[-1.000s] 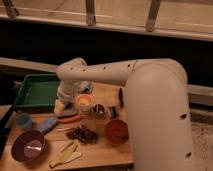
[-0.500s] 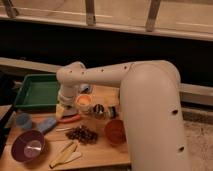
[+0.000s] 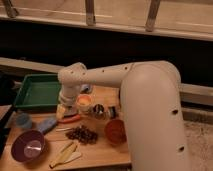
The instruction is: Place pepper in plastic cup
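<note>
- The pepper [image 3: 70,119] is slender, slightly curved and red-orange; it lies on the wooden desk [image 3: 100,151], just beside a flat blue cloth [image 3: 46,125].
- The gripper [image 3: 64,109] hangs just above one end of the pepper, jaws wide, and we see nothing held.
- Beyond the cloth stands the plastic cup [image 3: 22,120], small, round and pale grey-blue, near a purple bowl [image 3: 27,146].

A slender red-orange pepper [image 3: 71,119] lies flat on the wooden table [image 3: 100,150], slightly curved, its length running roughly left to right. It sits just below the gripper [image 3: 64,109], which hangs over its left end with jaws apart. The plastic cup [image 3: 22,120], short, round and pale grey-blue, stands upright near the table's left edge, well apart from the pepper.
</note>
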Available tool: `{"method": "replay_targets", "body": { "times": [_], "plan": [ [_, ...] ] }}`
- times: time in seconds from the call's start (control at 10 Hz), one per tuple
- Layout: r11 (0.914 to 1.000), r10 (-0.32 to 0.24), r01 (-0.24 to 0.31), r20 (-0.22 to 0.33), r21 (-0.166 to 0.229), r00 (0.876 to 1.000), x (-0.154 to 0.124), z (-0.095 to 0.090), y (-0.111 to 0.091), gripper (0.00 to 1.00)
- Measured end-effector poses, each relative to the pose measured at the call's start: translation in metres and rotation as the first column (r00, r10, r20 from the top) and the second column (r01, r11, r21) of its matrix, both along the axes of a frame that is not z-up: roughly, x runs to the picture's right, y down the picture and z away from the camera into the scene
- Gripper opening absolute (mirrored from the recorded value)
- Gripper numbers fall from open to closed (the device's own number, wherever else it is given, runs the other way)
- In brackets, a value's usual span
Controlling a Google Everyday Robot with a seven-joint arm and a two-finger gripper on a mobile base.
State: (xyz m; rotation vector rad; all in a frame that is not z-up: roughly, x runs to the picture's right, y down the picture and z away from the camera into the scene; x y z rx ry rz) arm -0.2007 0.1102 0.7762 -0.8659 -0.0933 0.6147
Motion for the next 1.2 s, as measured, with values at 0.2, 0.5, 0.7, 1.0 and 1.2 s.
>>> {"method": "replay_targets", "body": {
  "times": [0.2,0.5,0.7,1.0,1.2],
  "plan": [
    [0.9999,-0.012,0.012,0.001,-0.004,1.000,-0.002,0.005,0.007,0.68],
    [0.9999,-0.007,0.007,-0.025,-0.013,1.000,0.005,0.010,0.012,0.68],
    [0.9999,-0.004,0.003,-0.048,-0.013,0.999,0.012,0.012,0.016,0.68],
    [0.9997,0.021,-0.022,-0.084,-0.013,0.996,0.032,0.022,0.021,0.68],
    [0.9989,0.039,-0.041,-0.098,-0.021,0.994,0.040,0.036,0.026,0.68]
  ]
}}
